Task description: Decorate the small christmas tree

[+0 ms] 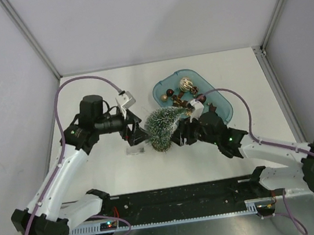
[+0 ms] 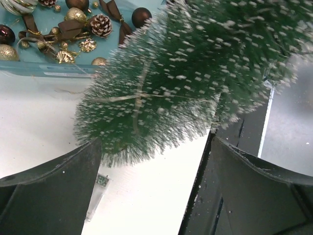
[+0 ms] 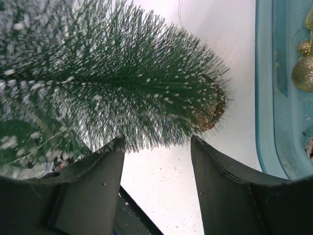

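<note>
Tree [image 1: 163, 127] leans just ahead of the wide-open left gripper [image 2: 154, 144] and half-open right gripper [image 3: 156, 142], both empty; steadying it seems in hand, then fetching an ornament [image 1: 185, 84].

Left arm [image 1: 59, 173]: elbow folded out at the near left, forearm angled up and in toward the table centre, wrist about level and pointing right. Left gripper [image 1: 136, 133]: jaws spread wide. Both dark fingers [image 2: 54, 191] sit at the lower corners of the left wrist view, gripping nothing.

Right arm [image 1: 274, 152]: elbow far out at the near right, forearm stretched low toward the centre-left. Right gripper [image 1: 181, 133]: jaws apart, fingers [image 3: 93, 191] with a clear gap between them, not clamped. The two grippers face each other, near but apart.
</note>
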`<state>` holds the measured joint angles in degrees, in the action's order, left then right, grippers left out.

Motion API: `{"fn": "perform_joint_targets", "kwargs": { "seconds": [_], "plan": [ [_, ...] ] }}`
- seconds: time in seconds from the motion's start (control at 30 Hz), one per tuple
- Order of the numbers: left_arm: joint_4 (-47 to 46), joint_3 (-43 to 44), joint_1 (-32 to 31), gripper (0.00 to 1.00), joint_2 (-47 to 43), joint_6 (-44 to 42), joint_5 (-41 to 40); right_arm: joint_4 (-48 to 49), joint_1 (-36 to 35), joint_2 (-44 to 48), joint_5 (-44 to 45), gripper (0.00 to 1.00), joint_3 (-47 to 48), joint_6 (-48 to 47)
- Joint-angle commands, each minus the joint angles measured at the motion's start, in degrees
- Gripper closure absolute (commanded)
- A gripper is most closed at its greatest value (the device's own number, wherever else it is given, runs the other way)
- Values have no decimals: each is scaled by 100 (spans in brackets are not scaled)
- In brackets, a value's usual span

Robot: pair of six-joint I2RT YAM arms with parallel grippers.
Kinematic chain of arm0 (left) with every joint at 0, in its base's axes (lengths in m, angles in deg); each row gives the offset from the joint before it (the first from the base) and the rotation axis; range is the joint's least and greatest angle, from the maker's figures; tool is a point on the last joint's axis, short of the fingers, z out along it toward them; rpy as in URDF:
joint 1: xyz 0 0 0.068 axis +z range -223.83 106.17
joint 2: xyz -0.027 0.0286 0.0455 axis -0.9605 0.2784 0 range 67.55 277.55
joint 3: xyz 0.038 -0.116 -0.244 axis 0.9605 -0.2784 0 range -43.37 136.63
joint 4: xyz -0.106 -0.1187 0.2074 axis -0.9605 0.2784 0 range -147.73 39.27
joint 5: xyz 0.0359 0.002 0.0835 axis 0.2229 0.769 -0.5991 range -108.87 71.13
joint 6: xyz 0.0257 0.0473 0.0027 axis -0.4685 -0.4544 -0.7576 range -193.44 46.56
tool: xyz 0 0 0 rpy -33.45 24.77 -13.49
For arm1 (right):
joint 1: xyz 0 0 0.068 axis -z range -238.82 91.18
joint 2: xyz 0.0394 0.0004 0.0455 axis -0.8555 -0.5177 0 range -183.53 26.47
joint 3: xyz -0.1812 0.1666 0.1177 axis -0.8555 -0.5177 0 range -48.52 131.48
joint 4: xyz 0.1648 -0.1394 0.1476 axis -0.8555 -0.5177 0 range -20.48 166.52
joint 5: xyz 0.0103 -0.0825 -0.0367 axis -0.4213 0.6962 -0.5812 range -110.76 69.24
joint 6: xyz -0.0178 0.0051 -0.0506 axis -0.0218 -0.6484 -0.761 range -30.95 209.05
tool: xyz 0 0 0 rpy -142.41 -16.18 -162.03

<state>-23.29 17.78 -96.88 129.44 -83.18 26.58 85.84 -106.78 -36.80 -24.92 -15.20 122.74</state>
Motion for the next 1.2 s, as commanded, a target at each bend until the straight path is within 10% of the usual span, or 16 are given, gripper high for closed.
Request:
{"fn": "perform_joint_targets", "kwargs": {
  "seconds": [0.0,0.57,1.17],
  "plan": [
    [-90,-289,-27,3,-595,226,161,869,-28,-508,-103,40,535,161],
    [592,773,1371,0,-1050,-39,-480,-1882,1654,1638,412,26,781,-441],
    [-98,-35,1454,0,-484,470,-488,-2365,1738,1590,836,25,1015,-589]
  ]
}}
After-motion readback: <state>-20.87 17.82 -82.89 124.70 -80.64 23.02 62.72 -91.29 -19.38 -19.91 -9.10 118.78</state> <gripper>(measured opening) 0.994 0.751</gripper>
